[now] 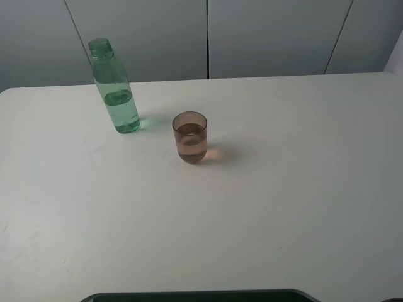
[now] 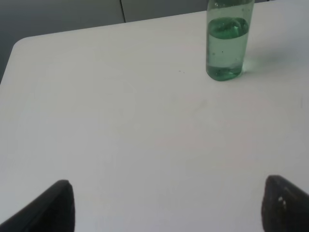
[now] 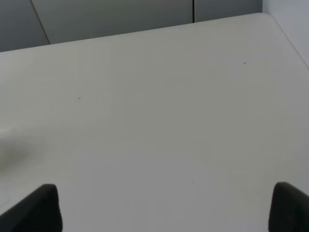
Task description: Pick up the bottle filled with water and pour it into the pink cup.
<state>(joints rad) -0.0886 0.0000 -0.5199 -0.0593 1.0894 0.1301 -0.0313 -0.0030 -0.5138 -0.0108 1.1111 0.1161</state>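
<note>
The green-tinted bottle (image 1: pixel 115 88) stands upright, uncapped, at the back left of the white table (image 1: pixel 283 207), partly filled with water. It also shows in the left wrist view (image 2: pixel 227 41), far ahead of my left gripper (image 2: pixel 166 208). The pink cup (image 1: pixel 190 137) stands upright to the right of the bottle and a little nearer, with liquid in it about halfway up. My left gripper is open and empty, its dark fingertips (image 2: pixel 55 208) wide apart. My right gripper (image 3: pixel 166 208) is open and empty over bare table. Neither gripper shows in the exterior high view.
Grey wall panels (image 1: pixel 208 38) run behind the table's far edge. A dark edge of the robot base (image 1: pixel 201 296) shows at the front of the table. The table's right corner (image 3: pixel 270 19) shows in the right wrist view.
</note>
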